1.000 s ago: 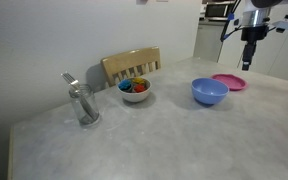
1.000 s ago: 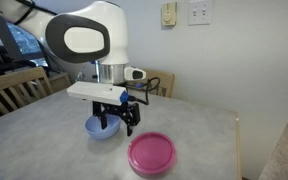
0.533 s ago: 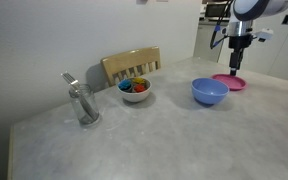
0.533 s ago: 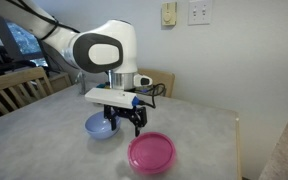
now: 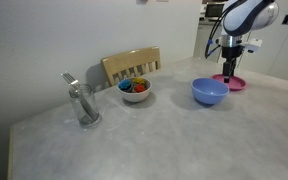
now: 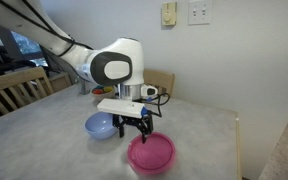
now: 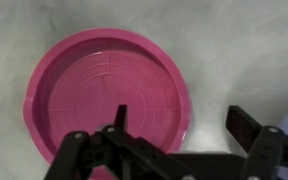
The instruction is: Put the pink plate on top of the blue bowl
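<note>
Lowering since the earlier frame, jaws are hanging open; we are seeing them straddling the pink plate rim, blue bowl sitting just left.

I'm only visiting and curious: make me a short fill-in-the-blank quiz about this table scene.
The gripper hovers over the pink plate with jaws ___. The pink plate lies on the ___, beside the blue bowl. The white bowl stands before a wooden ___.
Missing: open, table, chair.
</note>
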{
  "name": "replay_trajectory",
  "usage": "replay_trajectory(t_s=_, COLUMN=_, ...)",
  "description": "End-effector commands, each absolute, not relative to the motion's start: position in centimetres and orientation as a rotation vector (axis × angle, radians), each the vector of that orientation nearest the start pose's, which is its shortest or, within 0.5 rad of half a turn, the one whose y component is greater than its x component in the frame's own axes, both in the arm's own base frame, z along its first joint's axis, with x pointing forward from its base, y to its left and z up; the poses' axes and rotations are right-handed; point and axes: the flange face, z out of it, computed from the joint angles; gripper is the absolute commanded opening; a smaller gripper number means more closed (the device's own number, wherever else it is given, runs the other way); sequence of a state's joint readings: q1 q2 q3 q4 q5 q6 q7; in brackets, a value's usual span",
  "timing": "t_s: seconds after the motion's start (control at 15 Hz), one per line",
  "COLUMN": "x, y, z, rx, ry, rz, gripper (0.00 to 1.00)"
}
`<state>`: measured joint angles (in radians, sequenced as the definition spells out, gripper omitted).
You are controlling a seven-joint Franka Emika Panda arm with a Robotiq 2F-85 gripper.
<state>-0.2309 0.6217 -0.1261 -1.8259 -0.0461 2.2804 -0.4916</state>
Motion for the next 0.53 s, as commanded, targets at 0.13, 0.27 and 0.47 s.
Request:
replay_trajectory(t_s=0.13, x=58.9, y=-23.2, z=14.5, rx=-3.11, ry=-0.247, rz=0.293, gripper=1.0)
replay_trajectory(t_s=0.27, x=58.9, y=-23.4, z=14.0, rx=-3.102, ry=-0.241, rz=0.281, gripper=1.0)
replay_trajectory(t_s=0.47, x=59.3, y=-22.9, z=14.4, rx=-3.095, ry=-0.268, rz=0.262, gripper=1.0)
